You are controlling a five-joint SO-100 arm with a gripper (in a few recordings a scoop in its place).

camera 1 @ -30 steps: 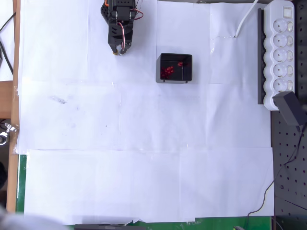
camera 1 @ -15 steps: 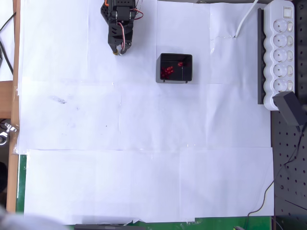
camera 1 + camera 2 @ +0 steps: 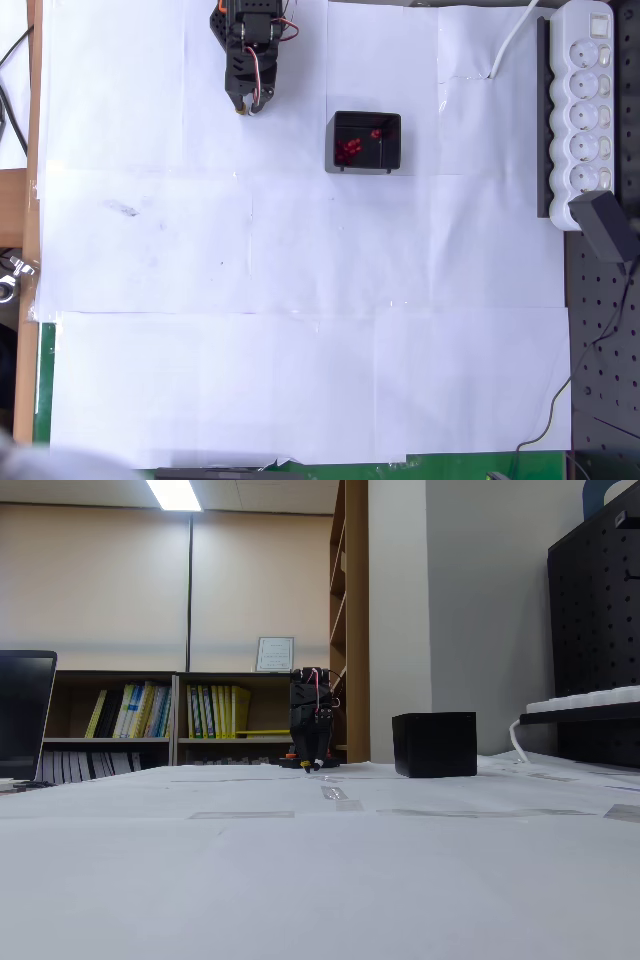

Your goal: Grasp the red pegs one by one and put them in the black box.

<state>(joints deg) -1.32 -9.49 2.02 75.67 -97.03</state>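
The black box (image 3: 364, 142) sits on the white paper near the top middle of the overhead view, with several red pegs (image 3: 348, 150) lying inside it. From table level in the fixed view the black box (image 3: 434, 744) shows as a dark cube and its inside is hidden. My gripper (image 3: 247, 106) points down at the paper to the left of the box, folded back under the black arm. Its fingertips look close together with nothing between them. In the fixed view the gripper (image 3: 312, 766) hangs just above the table, left of the box.
A white power strip (image 3: 587, 110) on a black rail lies along the right edge, with a black plug (image 3: 608, 228) and cables. White paper sheets (image 3: 300, 300) cover the table. Shelves with books (image 3: 170, 712) stand far behind.
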